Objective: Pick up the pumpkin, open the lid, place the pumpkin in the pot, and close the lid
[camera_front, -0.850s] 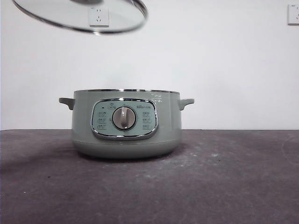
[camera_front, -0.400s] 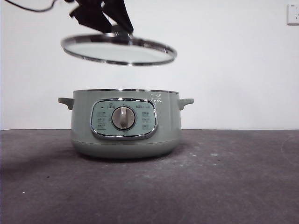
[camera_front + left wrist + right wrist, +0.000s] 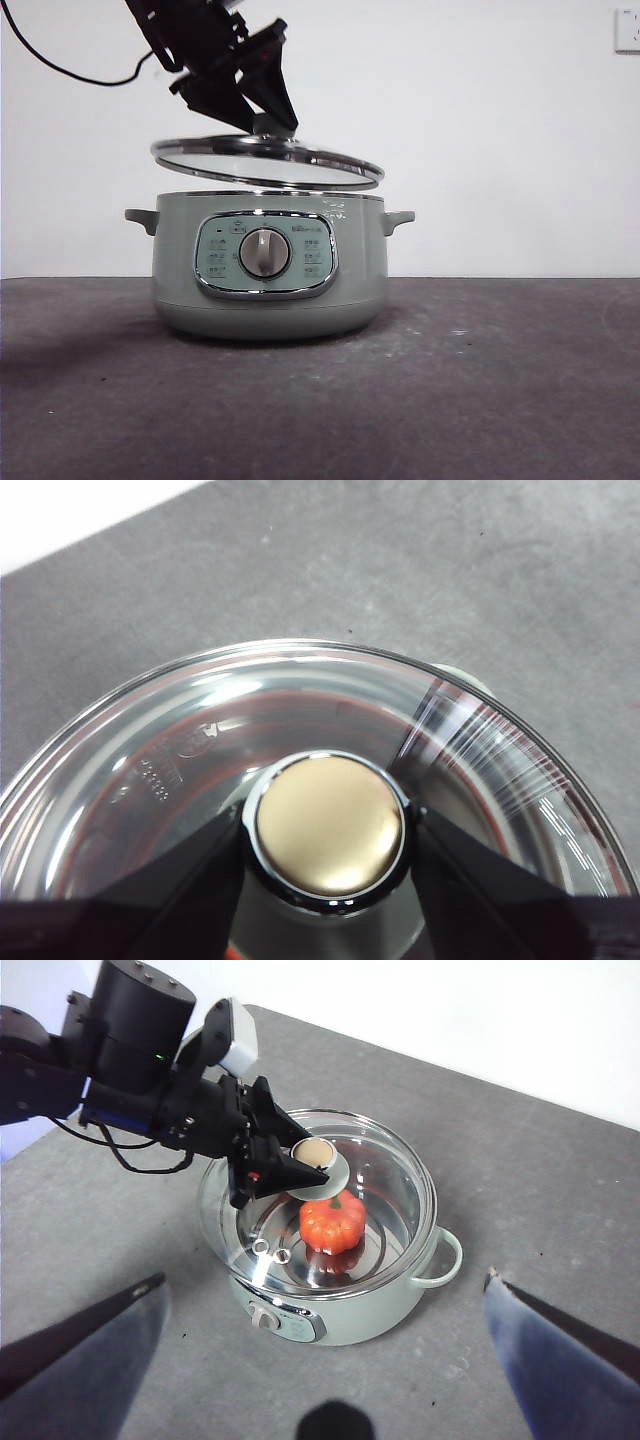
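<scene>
The sage-green pot (image 3: 268, 290) stands on the table with its grey dial facing the front view. My left gripper (image 3: 262, 122) is shut on the knob (image 3: 330, 825) of the glass lid (image 3: 268, 160). It holds the lid slightly tilted, just above the pot's rim. The right wrist view shows the orange-red pumpkin (image 3: 333, 1222) inside the pot (image 3: 400, 1305), seen through the lid (image 3: 390, 1175), with the left gripper (image 3: 300, 1165) over it. The pot wall hides the pumpkin in the front view. My right gripper (image 3: 325, 1278) is open and empty, high above the pot.
The dark grey table (image 3: 500, 380) stretches around the pot. A black cable (image 3: 60, 70) hangs from the left arm at the upper left. A wall socket (image 3: 628, 30) sits at the upper right.
The lid has come down and to the right from the top left, to just above the pot's rim. The left arm has come into the front view with it.
</scene>
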{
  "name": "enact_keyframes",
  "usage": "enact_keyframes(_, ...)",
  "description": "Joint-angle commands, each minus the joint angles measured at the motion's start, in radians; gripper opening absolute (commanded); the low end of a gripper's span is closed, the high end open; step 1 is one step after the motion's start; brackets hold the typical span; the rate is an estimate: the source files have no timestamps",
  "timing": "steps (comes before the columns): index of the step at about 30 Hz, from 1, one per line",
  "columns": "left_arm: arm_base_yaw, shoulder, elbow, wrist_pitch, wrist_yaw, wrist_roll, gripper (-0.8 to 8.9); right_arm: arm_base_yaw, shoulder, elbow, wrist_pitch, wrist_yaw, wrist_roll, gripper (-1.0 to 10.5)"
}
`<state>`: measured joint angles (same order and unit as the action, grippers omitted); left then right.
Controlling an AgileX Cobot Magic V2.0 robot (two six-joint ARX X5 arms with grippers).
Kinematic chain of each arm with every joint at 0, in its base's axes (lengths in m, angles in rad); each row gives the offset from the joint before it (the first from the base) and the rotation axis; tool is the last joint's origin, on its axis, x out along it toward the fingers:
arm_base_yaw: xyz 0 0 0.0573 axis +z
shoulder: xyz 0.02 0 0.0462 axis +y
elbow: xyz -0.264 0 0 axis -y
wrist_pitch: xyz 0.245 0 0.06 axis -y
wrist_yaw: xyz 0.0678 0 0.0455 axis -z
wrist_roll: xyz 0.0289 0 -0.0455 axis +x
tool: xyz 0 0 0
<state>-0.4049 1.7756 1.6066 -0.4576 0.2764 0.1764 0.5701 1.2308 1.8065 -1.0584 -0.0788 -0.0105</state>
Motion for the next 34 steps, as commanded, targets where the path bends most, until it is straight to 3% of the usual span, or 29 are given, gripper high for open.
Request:
enact_keyframes(1,-0.002,-0.002,0.017,0.046,0.002,0.013,-0.08,0.002,-0.002,0.001,0.001,-0.002,0.003,6.9)
enact_keyframes(24,0.001,0.063,0.017,0.068,-0.014,0.015,-0.08,0.002,-0.004,0.001,-0.026,-0.002,0.001,6.9)
enact_keyframes(30,0.001,0.063,0.017,0.015,-0.014,0.015,-0.06,0.002,-0.004,0.001,-0.029,-0.002,0.001,6.9)
enact_keyframes(32,0.001,0.063,0.017,0.004,-0.015,0.014,0.29,0.002,-0.004,0.001,-0.032,-0.002,0.001,6.9)
enact_keyframes(34,0.001,0.063,0.017,0.001,-0.015,0.011,1.82,0.002,-0.004,0.001,-0.042,-0.002,0.001,6.9)
